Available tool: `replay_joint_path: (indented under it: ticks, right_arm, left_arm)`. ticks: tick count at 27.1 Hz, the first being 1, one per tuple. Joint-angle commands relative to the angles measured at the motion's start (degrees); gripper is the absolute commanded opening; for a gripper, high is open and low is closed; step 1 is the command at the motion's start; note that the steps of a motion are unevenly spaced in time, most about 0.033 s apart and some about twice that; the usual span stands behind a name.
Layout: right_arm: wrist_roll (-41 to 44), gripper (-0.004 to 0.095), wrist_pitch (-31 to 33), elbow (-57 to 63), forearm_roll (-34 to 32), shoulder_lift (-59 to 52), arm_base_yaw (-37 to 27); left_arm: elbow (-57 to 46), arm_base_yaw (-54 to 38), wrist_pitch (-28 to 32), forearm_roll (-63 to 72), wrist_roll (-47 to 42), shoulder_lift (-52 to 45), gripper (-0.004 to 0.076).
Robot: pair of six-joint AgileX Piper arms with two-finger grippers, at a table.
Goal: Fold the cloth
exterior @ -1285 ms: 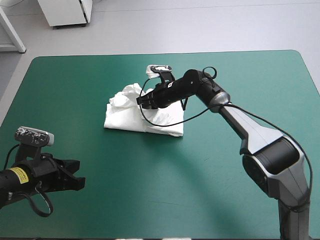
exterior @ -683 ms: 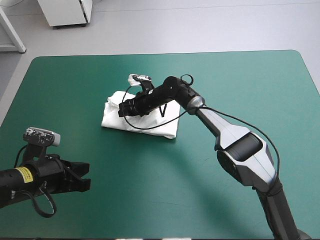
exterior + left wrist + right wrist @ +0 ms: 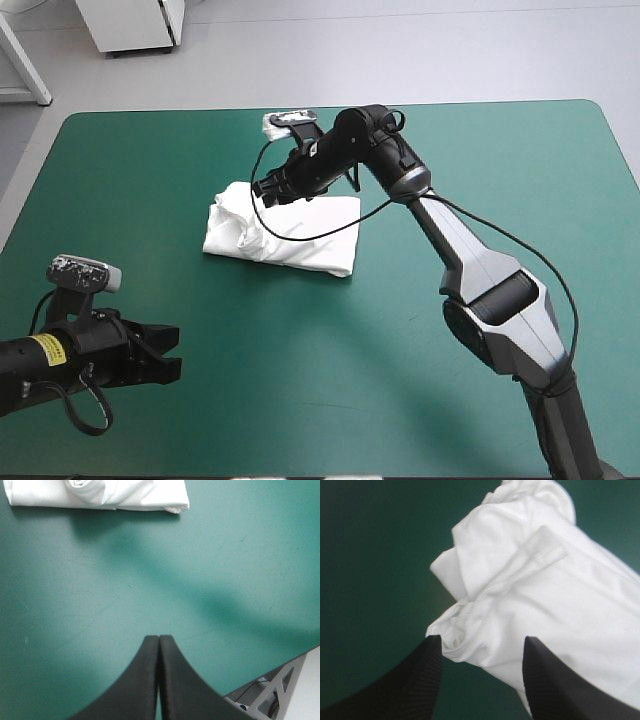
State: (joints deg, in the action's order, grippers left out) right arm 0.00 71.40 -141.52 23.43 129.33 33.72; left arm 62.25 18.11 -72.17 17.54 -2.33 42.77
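Note:
The white T-shirt point(image 3: 285, 230) lies as a folded bundle a little left of the table's middle, rumpled at its left end. My right gripper point(image 3: 262, 190) hovers over the bundle's far left part, open, with nothing between its fingers. In the right wrist view the T-shirt point(image 3: 540, 595) spreads ahead of and under the right gripper point(image 3: 482, 645), a sleeve hem showing on top. My left gripper point(image 3: 165, 355) hovers high near the table's front left, shut and empty. In the left wrist view the left gripper point(image 3: 158, 640) points at the T-shirt point(image 3: 100, 495) far ahead.
The teal-green cover point(image 3: 480, 180) lies bare around the bundle. The right arm point(image 3: 470, 260) reaches in from the front right across the table's middle. A white cabinet point(image 3: 130, 25) stands beyond the far edge.
My right gripper has lifted off the bundle's left part and drawn back toward the far edge, open. The bundle's left end now lies flatter. The left arm has hardly moved.

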Motion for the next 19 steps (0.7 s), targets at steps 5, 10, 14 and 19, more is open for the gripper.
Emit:
replay_joint_path:
  ticks: [5,10,14,19]
  right_arm:
    - [1.86,0.0471,-1.53,16.17,-10.46,-16.65,-3.55]
    - [1.16,0.0471,-2.24,28.61,-9.06,-21.8,-7.79]
    - [-1.29,0.0471,-5.54,33.14,-3.47,-22.0,-10.9]
    - [-3.3,0.0471,-11.01,35.66,-1.48,-20.78,-12.9]
  left_arm:
    - [1.22,0.26,3.37,1.32,-0.14,0.34,-0.0009]
    - [1.22,0.26,3.63,1.32,-0.14,0.34,-0.0009]
    - [1.22,0.26,4.55,1.32,-0.14,0.34,-0.0009]
    - [1.22,0.26,4.68,1.32,-0.14,0.34,-0.0009]
